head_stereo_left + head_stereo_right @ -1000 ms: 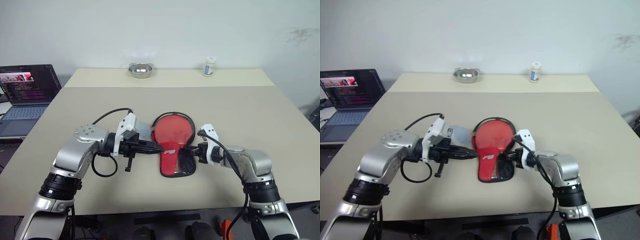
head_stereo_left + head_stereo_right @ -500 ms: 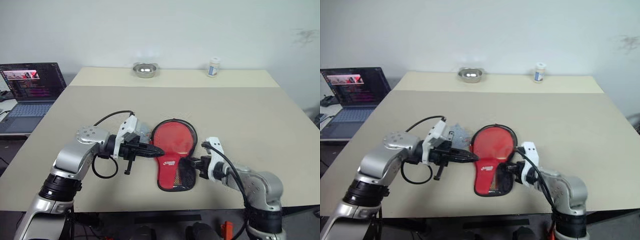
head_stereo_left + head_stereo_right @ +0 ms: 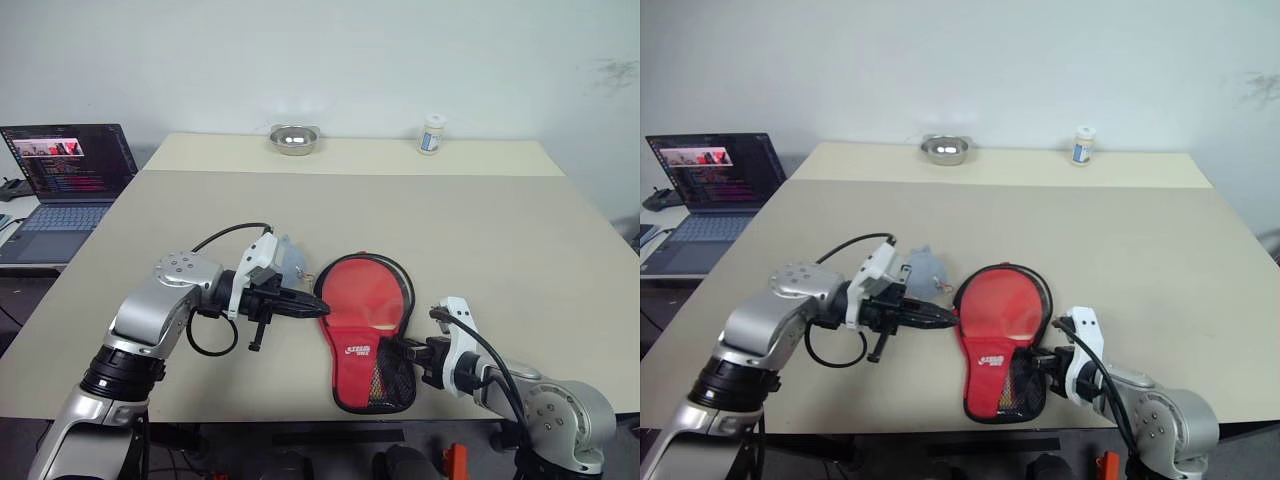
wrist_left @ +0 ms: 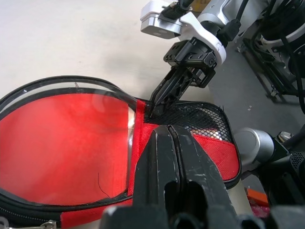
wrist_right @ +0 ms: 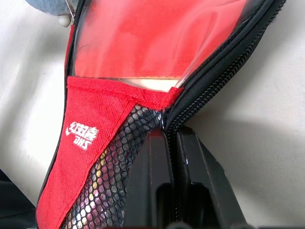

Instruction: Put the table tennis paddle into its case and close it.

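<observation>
Closest to me, at the table's [image 3: 520, 240] near edge, the right gripper [image 3: 408, 349] has its two black fingers pressed tight together right against the case's [image 3: 366, 335] zippered edge, where the black mesh pocket [image 3: 388, 378] meets the red fabric. It looks pinched on the zipper edge itself, though from here I can't quite make out whether a zip pull sits between the pads.

The case lies flat, red side up, white lettering [image 3: 359, 350] showing below the round clear window. Through that window the table tennis paddle [image 5: 157, 38] shows its red face, tucked inside the pouch.

On the case's other side, the left gripper [image 3: 318, 309] is also clenched, its tips meeting at the case's rim where the round part narrows; it holds nothing there. A black cable loops off that arm.

Just behind the left gripper a small grey-blue pouch [image 3: 287, 262] sits on the table, near the case but apart from it.

Off to the left, on a lower side table, a laptop [image 3: 62, 175] stands open with its screen lit. At the far edge a metal bowl [image 3: 294, 139] and a small white bottle [image 3: 432, 134] stand well apart, close to the wall.
</observation>
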Action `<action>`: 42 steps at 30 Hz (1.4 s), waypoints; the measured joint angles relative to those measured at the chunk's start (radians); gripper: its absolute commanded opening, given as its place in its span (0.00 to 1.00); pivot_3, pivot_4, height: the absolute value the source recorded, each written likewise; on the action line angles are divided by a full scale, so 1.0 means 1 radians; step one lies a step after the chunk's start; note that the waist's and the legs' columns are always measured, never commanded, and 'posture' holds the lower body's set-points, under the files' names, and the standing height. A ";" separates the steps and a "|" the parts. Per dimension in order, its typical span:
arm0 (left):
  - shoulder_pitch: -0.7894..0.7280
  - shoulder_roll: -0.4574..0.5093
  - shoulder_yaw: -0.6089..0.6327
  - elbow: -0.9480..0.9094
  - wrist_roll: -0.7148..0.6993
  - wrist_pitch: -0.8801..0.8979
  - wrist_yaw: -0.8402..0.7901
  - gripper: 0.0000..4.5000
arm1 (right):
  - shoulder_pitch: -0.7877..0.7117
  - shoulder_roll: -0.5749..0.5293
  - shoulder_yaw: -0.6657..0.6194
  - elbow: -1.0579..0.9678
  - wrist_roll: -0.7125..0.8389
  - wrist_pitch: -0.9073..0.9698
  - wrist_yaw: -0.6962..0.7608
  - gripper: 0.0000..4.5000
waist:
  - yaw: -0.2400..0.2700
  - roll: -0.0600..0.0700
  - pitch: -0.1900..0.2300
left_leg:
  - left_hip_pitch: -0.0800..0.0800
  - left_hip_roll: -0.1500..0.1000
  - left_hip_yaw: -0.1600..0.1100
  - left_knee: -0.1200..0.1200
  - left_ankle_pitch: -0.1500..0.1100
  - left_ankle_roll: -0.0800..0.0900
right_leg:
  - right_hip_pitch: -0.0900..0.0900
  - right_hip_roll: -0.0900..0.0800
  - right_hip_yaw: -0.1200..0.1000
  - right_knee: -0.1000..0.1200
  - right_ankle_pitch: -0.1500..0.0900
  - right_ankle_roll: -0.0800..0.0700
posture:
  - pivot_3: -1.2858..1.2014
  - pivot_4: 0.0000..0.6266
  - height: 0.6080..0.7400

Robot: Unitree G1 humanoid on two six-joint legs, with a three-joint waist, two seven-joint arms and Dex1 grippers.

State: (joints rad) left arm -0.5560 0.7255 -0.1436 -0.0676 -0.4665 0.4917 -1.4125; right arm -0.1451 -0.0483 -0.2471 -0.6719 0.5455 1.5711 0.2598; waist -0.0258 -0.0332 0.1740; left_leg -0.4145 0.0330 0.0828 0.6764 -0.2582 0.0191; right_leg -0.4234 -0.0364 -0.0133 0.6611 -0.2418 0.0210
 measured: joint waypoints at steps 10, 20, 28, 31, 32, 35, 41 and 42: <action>0.000 0.000 -0.005 0.000 0.000 -0.001 -0.001 0.00 | 0.028 0.005 -0.009 -0.036 0.006 0.020 0.000 0.00 | 0.000 0.000 0.000 | 0.000 0.000 0.000 0.000 0.000 0.000 | 0.000 0.000 0.000 0.000 -0.002 0.003 | 0.52 0.24 1.00; -0.001 -0.007 -0.006 0.008 0.004 -0.012 0.006 0.00 | 0.039 -0.035 0.028 -0.033 -0.005 -0.014 0.002 0.40 | -0.001 0.000 0.000 | 0.000 0.000 0.000 0.000 0.000 0.000 | 0.000 -0.001 0.000 0.000 -0.002 0.004 | 0.52 0.24 1.00; -0.002 -0.022 -0.005 0.026 0.011 -0.033 0.030 0.00 | 0.064 -0.181 0.080 -0.086 0.031 -0.058 0.064 0.99 | 0.006 -0.002 -0.001 | 0.000 -0.002 -0.001 0.001 0.000 0.000 | 0.002 -0.002 -0.001 -0.001 -0.002 0.004 | 0.52 0.24 1.00; -0.002 -0.028 -0.005 0.028 0.011 -0.039 0.050 0.00 | 0.054 -0.286 0.052 -0.116 0.069 -0.050 0.113 1.00 | 0.005 -0.002 -0.001 | 0.000 -0.002 -0.001 0.001 0.000 0.000 | 0.002 -0.002 0.000 -0.002 -0.002 0.004 | 0.52 0.24 1.00; -0.002 -0.031 -0.004 0.028 0.011 -0.039 0.054 0.00 | 0.041 -0.328 0.047 -0.123 0.081 -0.055 0.136 1.00 | 0.005 -0.002 -0.001 | 0.000 -0.001 -0.001 0.001 0.000 0.000 | 0.002 -0.002 -0.001 -0.002 -0.002 0.004 | 0.52 0.24 1.00; 0.000 -0.041 0.003 0.031 0.009 -0.038 0.079 0.00 | -0.044 -0.511 0.039 -0.120 0.112 -0.115 0.236 1.00 | 0.001 -0.001 0.000 | 0.000 -0.001 -0.001 0.001 0.000 0.001 | 0.001 -0.002 0.000 -0.001 -0.002 0.004 | 0.52 0.24 1.00; -0.004 -0.048 0.040 0.049 0.006 -0.009 0.159 0.00 | -0.250 -0.491 0.151 0.011 0.104 -0.368 0.321 1.00 | -0.005 -0.001 0.000 | 0.000 0.003 -0.002 0.000 0.000 0.000 | 0.001 0.001 -0.001 -0.001 -0.002 0.004 | 0.52 0.24 1.00; -0.005 -0.048 0.048 0.051 0.005 0.000 0.171 0.04 | -0.268 -0.477 0.204 0.050 0.080 -0.411 0.323 1.00 | -0.005 -0.001 0.000 | 0.000 0.003 -0.002 0.000 0.000 0.000 | 0.001 0.001 -0.001 -0.002 -0.002 0.004 | 0.52 0.24 1.00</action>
State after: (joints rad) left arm -0.5611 0.6773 -0.0953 -0.0171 -0.4611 0.4921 -1.2416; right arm -0.4129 -0.5248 -0.0428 -0.6216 0.6253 1.1600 0.5829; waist -0.0309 -0.0346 0.1742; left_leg -0.4142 0.0365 0.0808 0.6763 -0.2582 0.0196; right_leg -0.4228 -0.0353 -0.0139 0.6595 -0.2442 0.0249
